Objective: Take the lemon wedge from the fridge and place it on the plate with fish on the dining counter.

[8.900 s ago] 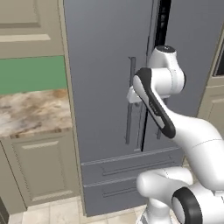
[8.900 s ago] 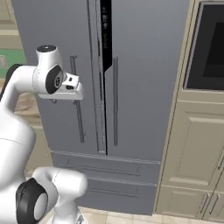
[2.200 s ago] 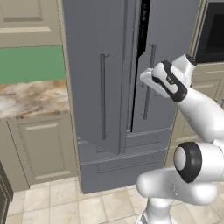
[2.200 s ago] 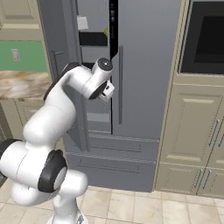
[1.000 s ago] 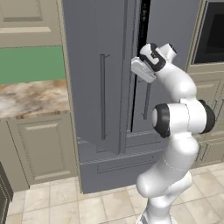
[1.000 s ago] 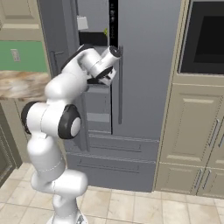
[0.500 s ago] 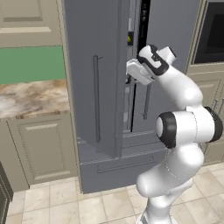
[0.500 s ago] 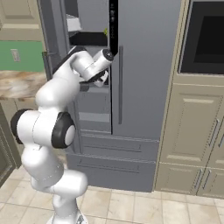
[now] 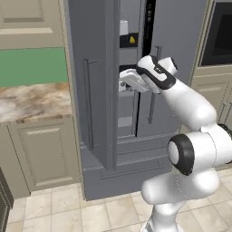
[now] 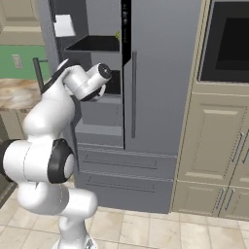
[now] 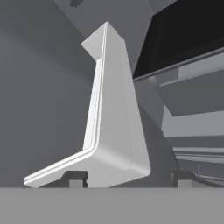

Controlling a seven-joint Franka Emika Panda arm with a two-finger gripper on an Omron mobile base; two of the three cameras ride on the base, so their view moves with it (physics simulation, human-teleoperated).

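Left base view: lemon wedge (image 9: 132,40) sat at twelve o'clock from the fingers (image 9: 122,83).
Fridge (image 9: 97,90) door stood ajar; whether the fingers were apart was unclear.

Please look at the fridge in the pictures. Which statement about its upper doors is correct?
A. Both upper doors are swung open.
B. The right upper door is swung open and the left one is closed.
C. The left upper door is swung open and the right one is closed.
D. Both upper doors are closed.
C: the fridge has its left door swung outward, exposing the dark interior with the lemon wedge, while the right door sits flush.
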